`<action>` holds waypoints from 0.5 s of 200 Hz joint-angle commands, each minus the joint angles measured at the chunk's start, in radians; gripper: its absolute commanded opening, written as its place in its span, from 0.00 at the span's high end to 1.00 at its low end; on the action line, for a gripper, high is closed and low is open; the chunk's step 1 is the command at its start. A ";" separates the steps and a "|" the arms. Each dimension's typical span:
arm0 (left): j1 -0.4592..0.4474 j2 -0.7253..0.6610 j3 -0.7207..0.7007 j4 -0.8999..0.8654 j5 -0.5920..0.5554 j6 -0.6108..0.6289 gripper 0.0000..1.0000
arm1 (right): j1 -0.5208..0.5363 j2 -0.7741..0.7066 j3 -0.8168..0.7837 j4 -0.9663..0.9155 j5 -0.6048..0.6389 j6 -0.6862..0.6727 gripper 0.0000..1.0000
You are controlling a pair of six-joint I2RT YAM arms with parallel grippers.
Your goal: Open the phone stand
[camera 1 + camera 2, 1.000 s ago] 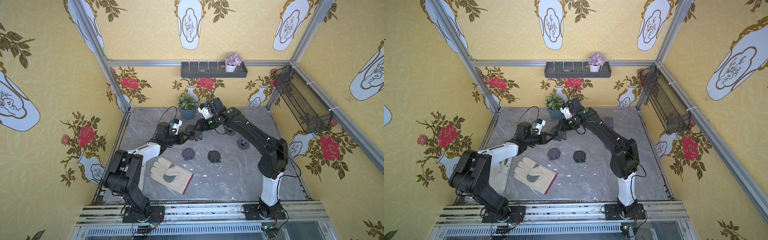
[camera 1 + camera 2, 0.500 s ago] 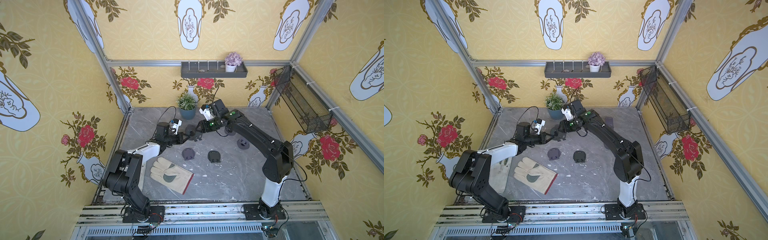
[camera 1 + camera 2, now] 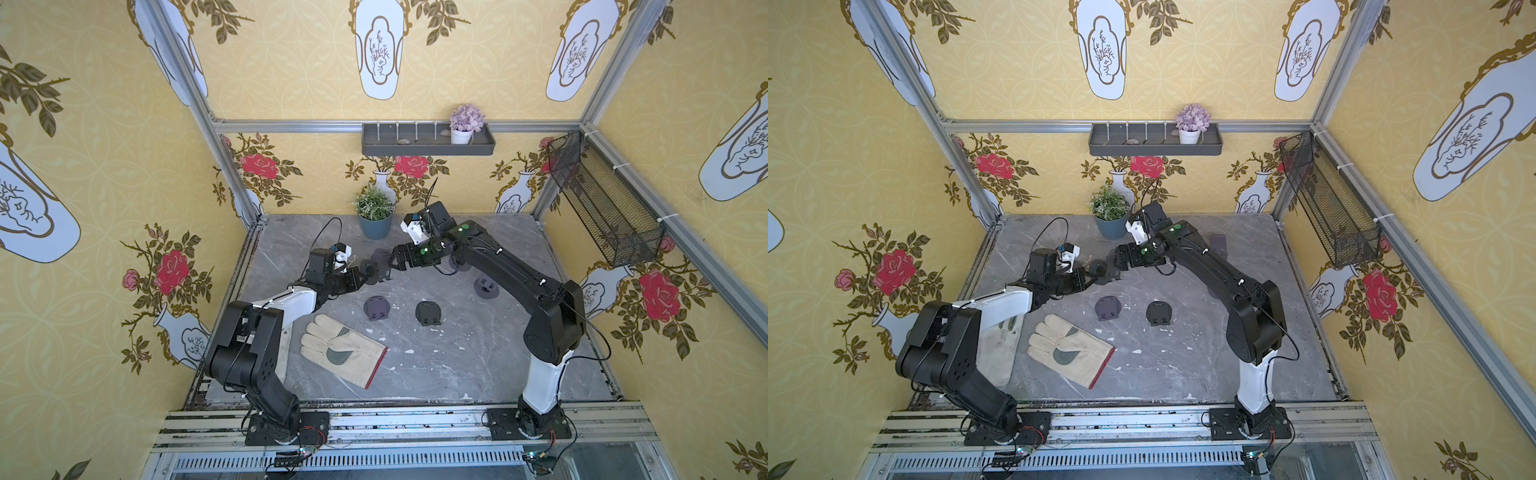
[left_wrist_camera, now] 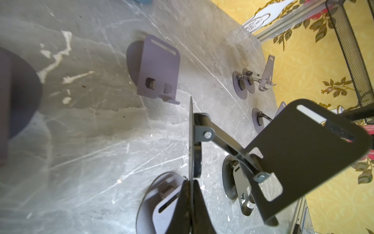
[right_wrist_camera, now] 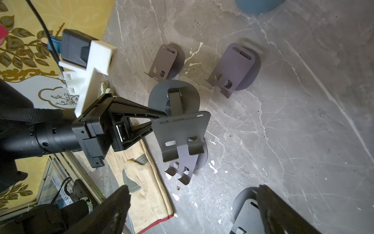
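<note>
- Table (image 3: 457,365): the phone stand (image 3: 379,266) hangs above it, toward 11 o'clock from the centre.
- Right gripper (image 3: 395,262): fingers spread wide at the stand's 3 o'clock, gripping nothing. It should move back in and close on the stand.
- Left gripper (image 4: 191,194): pinching the stand's round base (image 4: 190,131) by its edge. Hold firm while lowering.
- Hinged arm (image 4: 224,141): looks unfolded, so the stand should go down base-flat.

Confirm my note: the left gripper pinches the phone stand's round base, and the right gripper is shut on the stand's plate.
Not quite. The left gripper does pinch the phone stand by its round base, but the right gripper is open, not shut on the plate. The right wrist view shows its fingers spread wide, gripping nothing.
</note>
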 commanded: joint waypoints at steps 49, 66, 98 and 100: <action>0.003 -0.019 -0.030 0.055 0.054 -0.038 1.00 | 0.013 0.021 -0.043 0.095 -0.059 0.010 0.02; 0.002 -0.010 -0.032 0.090 0.102 -0.068 1.00 | 0.015 0.030 -0.041 0.110 -0.055 0.009 0.02; 0.002 -0.001 -0.046 0.202 0.189 -0.150 1.00 | 0.025 0.057 -0.026 0.115 -0.022 0.001 0.02; 0.002 0.000 -0.048 0.213 0.196 -0.157 1.00 | 0.025 0.057 -0.025 0.116 -0.019 0.001 0.02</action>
